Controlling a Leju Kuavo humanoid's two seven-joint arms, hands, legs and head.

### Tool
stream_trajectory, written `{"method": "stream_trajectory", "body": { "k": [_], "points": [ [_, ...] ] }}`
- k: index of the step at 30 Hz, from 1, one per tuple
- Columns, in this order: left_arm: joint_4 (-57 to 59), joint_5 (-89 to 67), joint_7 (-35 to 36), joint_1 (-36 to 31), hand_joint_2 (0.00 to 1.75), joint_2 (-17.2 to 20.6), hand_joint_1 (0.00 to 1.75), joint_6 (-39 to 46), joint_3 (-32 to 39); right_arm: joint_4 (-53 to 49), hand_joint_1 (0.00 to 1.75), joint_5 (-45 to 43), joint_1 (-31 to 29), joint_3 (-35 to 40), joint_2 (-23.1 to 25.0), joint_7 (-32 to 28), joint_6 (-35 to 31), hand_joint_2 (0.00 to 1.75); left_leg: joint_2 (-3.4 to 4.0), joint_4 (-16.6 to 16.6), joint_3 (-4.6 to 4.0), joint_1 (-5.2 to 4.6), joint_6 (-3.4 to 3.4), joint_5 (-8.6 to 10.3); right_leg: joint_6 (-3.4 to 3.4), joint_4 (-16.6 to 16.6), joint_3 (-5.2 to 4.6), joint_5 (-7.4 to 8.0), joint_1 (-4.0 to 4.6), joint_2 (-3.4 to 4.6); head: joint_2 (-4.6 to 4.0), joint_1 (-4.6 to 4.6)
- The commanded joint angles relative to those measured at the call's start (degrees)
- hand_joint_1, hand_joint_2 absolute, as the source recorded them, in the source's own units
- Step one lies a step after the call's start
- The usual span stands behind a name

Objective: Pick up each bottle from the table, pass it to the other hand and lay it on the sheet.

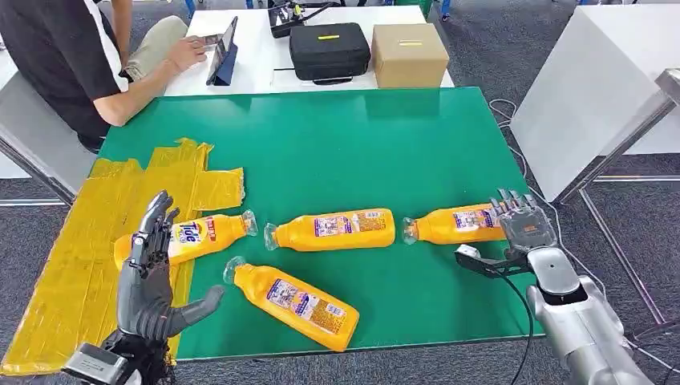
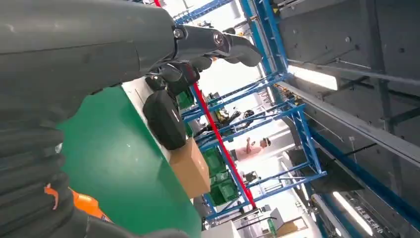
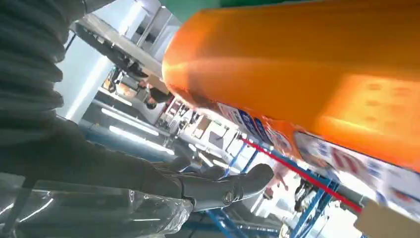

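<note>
The left hand (image 1: 148,277) is hanging open near the counter's (image 1: 345,144) front edge, fingers spread and holding nothing, just in front of the labelled bottle (image 1: 188,237) that is lying partly on the yellow sheet (image 1: 88,233). Taking that sheet as the landmark: a second bottle (image 1: 298,303) is lying slantwise just beside the sheet's right border, close to the front edge of the counter; a third bottle (image 1: 333,229) is resting farther from the sheet, on the bare green; the fourth bottle (image 1: 453,224) is lying farthest from the sheet, near the counter's right edge. The right hand (image 1: 521,220) is sitting at that bottle's base, fingers extended and apparently touching it; in the right wrist view the orange body (image 3: 307,69) is looming close with fingers (image 3: 228,183) apart from it, so no grip looks formed.

The step in hand seems to be the pick-up of the fourth bottle. Next, the right hand probably needs to wrap the body, lift, and carry it toward the sheet for the handover.

Beyond the bottles the green surface is lying open toward a black case (image 1: 329,50), a cardboard box (image 1: 409,54) and a seated person (image 1: 72,64).
</note>
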Motion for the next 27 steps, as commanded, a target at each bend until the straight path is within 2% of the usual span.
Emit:
{"method": "stream_trajectory", "body": {
  "k": [1, 6, 16, 22, 27],
  "points": [
    [4.00, 0.08, 0.09, -0.35, 1.75, 0.16, 0.00, 0.51, 0.45, -2.08, 0.00, 0.91, -2.30, -1.84, 3.84, 0.67, -0.70, 1.75, 0.10, -0.05, 0.07, 0.00, -0.09, -0.01, -0.03, -0.04, 0.04, 0.02, 0.00, 0.09, 0.00, 0.02],
    [4.07, 0.25, 0.05, -0.40, 1.75, 0.13, 0.00, 0.53, 0.51, -1.68, 0.00, 0.60, -2.49, -1.97, 4.01, 0.53, -0.43, 1.75, 0.11, -0.05, 0.10, 0.01, -0.12, -0.01, -0.04, -0.06, 0.08, 0.02, 0.00, 0.09, 0.02, 0.00],
    [7.54, 1.79, -0.45, -2.84, 1.75, 0.33, 0.00, -0.68, -0.78, 11.72, 0.00, -4.90, -9.22, -1.98, 2.81, -4.65, 9.01, 1.75, 0.10, -0.05, 0.19, 0.02, -0.16, -0.01, -0.04, -0.09, 0.18, 0.03, 0.01, 0.07, 0.02, 0.02],
    [7.63, 1.94, -0.32, -3.08, 1.75, 0.34, 0.00, -0.96, -0.98, 14.28, 0.00, -5.63, -9.90, -1.79, 2.72, -5.28, 9.98, 1.75, 0.03, -0.03, 0.09, -0.01, -0.07, 0.01, -0.02, -0.05, 0.08, 0.01, -0.02, 0.01, 0.00, 0.02],
    [8.48, 2.04, -0.03, -3.78, 1.75, 0.33, 0.00, -1.23, -1.25, 20.86, 0.00, -4.93, -13.91, -0.21, 3.34, -5.70, 10.08, 1.75, 0.11, -0.03, 0.14, 0.02, -0.10, 0.00, -0.03, -0.08, 0.12, 0.03, 0.01, 0.07, 0.00, 0.00]
  ]
}}
